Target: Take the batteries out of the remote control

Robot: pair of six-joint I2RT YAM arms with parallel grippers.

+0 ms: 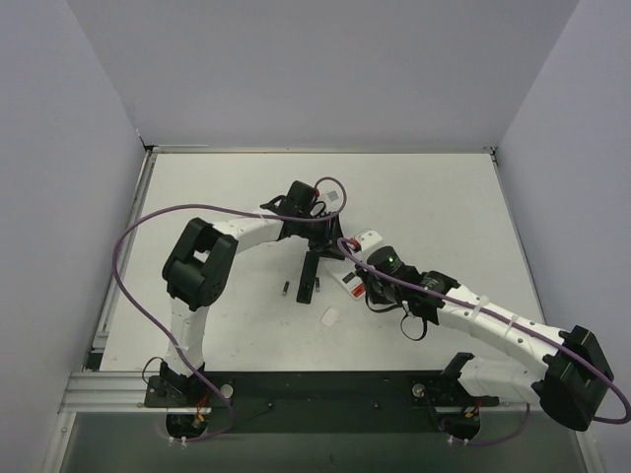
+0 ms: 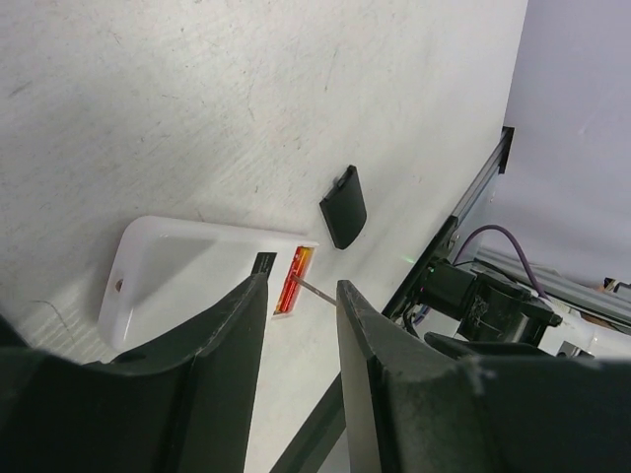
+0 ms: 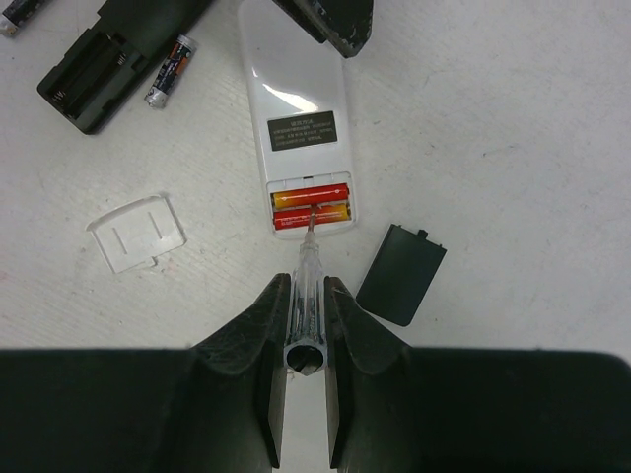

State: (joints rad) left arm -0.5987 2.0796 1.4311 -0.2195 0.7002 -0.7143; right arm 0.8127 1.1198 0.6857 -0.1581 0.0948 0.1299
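1. Batteries (image 3: 312, 200), two red ones, lie side by side in the open bay of the white remote (image 3: 296, 69) on the counter (image 3: 513, 118).
2. Right tool (image 3: 306, 288) pinches a screwdriver (image 3: 308, 258), its tip between them.
3. Left tool (image 2: 301, 296) stands spread at that remote's far end.
4. A loose battery (image 3: 168, 69) lies beside a black remote (image 3: 94, 74).

Black cover (image 3: 399, 274): lies flat on the white table (image 3: 513, 118), with tabs on its far edge. Screwdriver (image 3: 305, 281), clear handle: just left of the black cover. Translucent square cover (image 3: 136, 232): flat on the table, well left of the black cover.
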